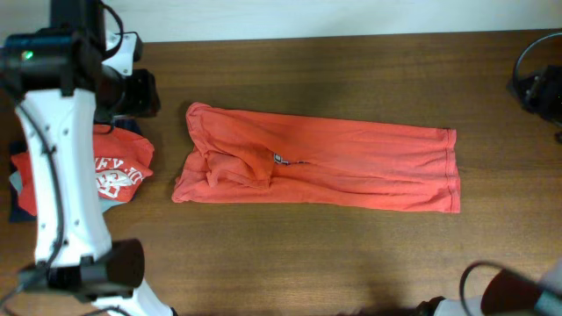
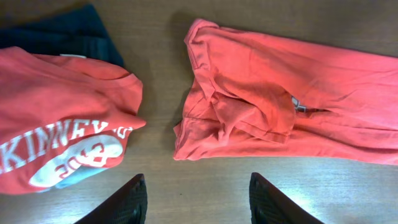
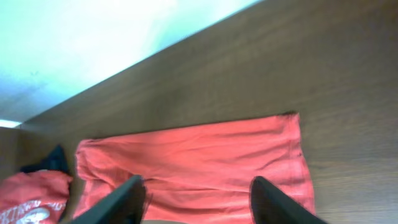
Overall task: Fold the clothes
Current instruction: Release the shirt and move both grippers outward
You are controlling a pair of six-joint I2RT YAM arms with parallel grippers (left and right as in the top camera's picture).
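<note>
Long orange T-shirt (image 1: pixel 351 162) lies flat in the middle of the table (image 1: pixel 351 70).
Your left gripper (image 2: pixel 196 182) and right gripper (image 3: pixel 196 186) hang spread wide, empty; grab one layer only and the bunched left end could flop open.

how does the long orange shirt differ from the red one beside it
The orange shirt lies spread in a long strip; the red shirt is a compact bundle atop a dark garment. The red shirt shows big white lettering; the orange shirt shows almost none. Both lie ungripped.
</note>
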